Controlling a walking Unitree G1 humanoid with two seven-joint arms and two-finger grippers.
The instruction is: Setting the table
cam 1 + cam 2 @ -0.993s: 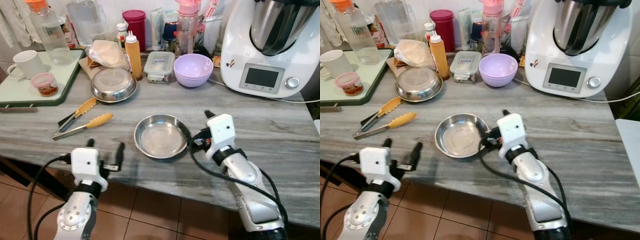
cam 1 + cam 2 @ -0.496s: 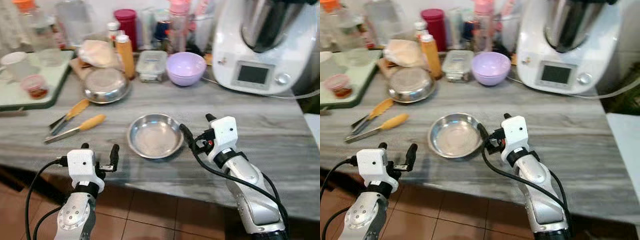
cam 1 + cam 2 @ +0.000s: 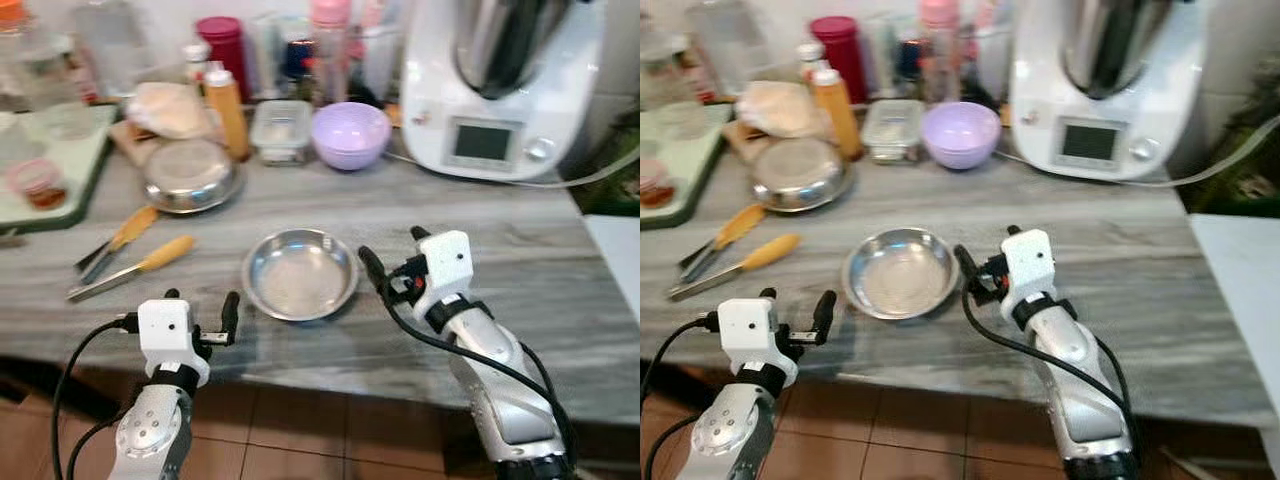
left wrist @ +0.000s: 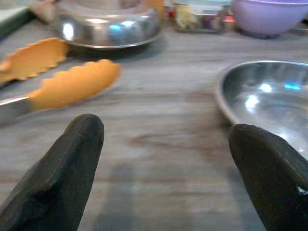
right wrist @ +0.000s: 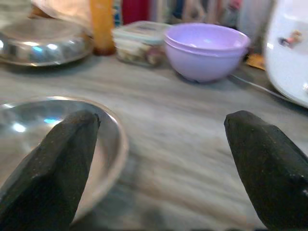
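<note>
The grey stone-veined counter runs wide and smooth, a hard surface on which metal will slide and ring, so whichever steel dish is taken next should be lifted clear, not dragged. At the far right stands a bulky white kitchen machine with a small display. Far left lies a green-edged tray with a small jar on it. The shallow steel plate, round, thin-rimmed and mirror-bright, sits near the middle of the counter's near side, and it looks to be the piece in hand. The right gripper hovers just right of its rim, fingers spread wide and holding nothing; a good grasp would likely bring one finger under the lip and one over it, since the low curved wall gives little to pinch. A second steel dish lies upside down farther left, beside a soft lilac plastic bowl and a clear lidded box. Yellow-tipped tongs lie at left. The left gripper waits at the near edge, also wide open and empty.
</note>
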